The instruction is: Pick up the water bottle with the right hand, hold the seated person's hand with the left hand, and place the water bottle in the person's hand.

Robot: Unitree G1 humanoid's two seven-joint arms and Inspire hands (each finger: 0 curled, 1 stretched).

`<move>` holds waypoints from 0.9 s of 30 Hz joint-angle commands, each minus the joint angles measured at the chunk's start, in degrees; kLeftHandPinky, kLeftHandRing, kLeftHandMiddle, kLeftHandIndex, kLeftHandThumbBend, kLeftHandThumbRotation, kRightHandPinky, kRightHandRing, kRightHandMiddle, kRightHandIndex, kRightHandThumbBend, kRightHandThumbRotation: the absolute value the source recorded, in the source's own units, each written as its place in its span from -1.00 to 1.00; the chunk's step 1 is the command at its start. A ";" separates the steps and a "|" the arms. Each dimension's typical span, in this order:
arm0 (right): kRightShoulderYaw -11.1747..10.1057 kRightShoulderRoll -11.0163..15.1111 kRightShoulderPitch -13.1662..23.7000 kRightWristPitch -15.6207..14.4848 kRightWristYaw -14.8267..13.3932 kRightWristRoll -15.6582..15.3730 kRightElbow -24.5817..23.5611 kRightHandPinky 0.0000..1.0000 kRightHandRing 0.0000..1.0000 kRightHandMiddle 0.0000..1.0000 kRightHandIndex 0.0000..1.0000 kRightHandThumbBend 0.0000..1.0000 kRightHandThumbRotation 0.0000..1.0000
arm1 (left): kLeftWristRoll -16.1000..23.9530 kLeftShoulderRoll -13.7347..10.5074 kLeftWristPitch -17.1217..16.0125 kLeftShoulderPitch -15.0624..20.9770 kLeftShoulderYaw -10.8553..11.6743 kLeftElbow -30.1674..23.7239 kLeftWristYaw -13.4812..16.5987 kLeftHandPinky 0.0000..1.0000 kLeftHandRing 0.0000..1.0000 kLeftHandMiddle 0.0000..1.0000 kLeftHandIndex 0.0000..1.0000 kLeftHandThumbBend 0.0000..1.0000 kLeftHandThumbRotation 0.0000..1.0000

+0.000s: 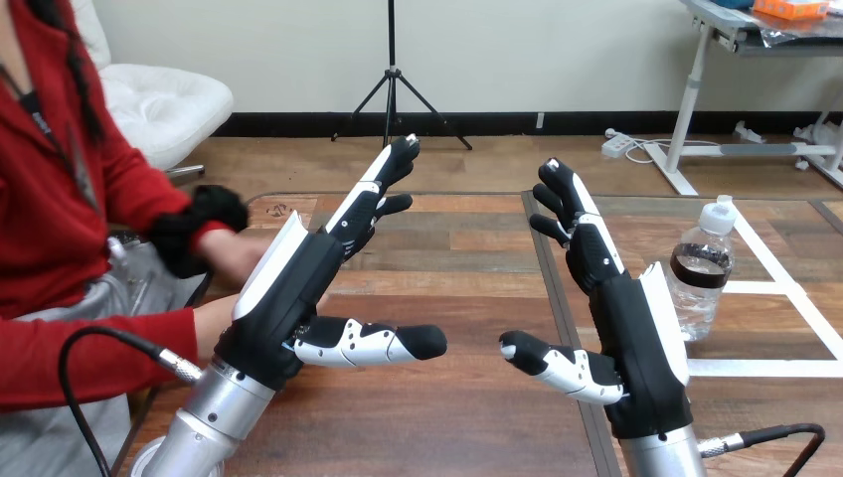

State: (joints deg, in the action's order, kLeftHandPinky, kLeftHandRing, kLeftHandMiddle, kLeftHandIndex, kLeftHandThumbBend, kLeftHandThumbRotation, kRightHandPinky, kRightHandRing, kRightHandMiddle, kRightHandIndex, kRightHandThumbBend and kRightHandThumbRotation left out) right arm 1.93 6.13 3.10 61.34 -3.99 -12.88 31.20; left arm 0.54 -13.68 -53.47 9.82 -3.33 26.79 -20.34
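The bottle [701,273] stands upright on the right side of the view, just beside the right hand [636,328]; a careless sideways sweep could topple it or knock it across the table. Both hands hover spread wide, holding nothing, and the left hand [298,288] partly hides the person's hands [237,256] at the left edge.
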 commanded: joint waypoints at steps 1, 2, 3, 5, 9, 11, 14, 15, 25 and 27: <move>0.27 -0.98 2.72 1.31 -0.39 0.97 -0.09 0.78 0.91 0.95 0.95 1.00 0.41 | -0.18 0.23 -1.37 2.56 0.28 0.68 0.72 0.78 0.96 1.00 0.99 1.00 0.21; 0.27 -1.04 2.71 1.31 -0.42 0.94 -0.11 0.79 0.91 0.94 0.95 1.00 0.40 | -0.34 0.25 -1.41 2.58 0.25 0.77 0.63 0.78 0.96 1.00 0.99 1.00 0.21; 0.26 -1.09 2.72 1.32 -0.45 0.92 -0.10 0.79 0.91 0.94 0.95 1.00 0.40 | -0.45 0.26 -1.46 2.59 0.24 0.84 0.56 0.78 0.96 1.00 0.99 1.00 0.21; 0.22 -1.19 2.84 1.60 -0.56 0.79 0.12 0.79 0.91 0.94 0.95 1.00 0.40 | -0.79 0.34 -1.64 2.64 0.20 1.08 0.39 0.78 0.96 1.00 0.99 1.00 0.20; 0.14 -1.36 2.98 1.90 -0.63 0.66 0.43 0.80 0.91 0.93 0.95 1.00 0.40 | -1.04 0.42 -1.71 2.64 0.19 1.27 0.35 0.79 0.96 1.00 0.98 1.00 0.19; 0.15 -1.47 2.96 1.84 -0.51 0.78 0.42 0.80 0.91 0.93 0.95 1.00 0.40 | -1.22 0.54 -1.55 2.52 0.18 1.13 0.37 0.79 0.96 0.99 0.98 1.00 0.18; 0.27 -1.63 2.92 1.76 -0.15 1.23 0.41 0.81 0.91 0.93 0.96 1.00 0.39 | -1.26 0.62 -1.78 2.47 0.22 1.19 0.45 0.79 0.95 0.99 0.97 1.00 0.17; 0.30 -1.67 2.92 1.74 -0.06 1.34 0.40 0.81 0.91 0.93 0.96 1.00 0.38 | -1.25 0.63 -1.86 2.47 0.23 1.22 0.46 0.79 0.95 0.98 0.97 1.00 0.16; 1.11 -2.36 2.64 1.37 1.51 4.65 0.36 0.82 0.90 0.94 0.95 1.00 0.34 | -2.79 1.06 -3.03 2.41 0.33 2.11 0.02 0.77 0.92 0.95 0.94 1.00 0.12; 1.31 -2.53 2.59 1.34 2.01 5.62 0.37 0.82 0.90 0.93 0.94 1.00 0.32 | -3.13 1.13 -3.08 2.36 0.33 2.16 -0.04 0.76 0.91 0.94 0.93 1.00 0.11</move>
State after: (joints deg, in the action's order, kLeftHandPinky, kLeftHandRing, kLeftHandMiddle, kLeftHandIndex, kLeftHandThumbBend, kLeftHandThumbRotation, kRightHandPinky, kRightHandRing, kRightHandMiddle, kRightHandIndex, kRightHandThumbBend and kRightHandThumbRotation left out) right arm 2.69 4.33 3.10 61.82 -2.82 -10.04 31.90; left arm -1.08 -13.21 -55.37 9.80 -3.38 28.16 -20.51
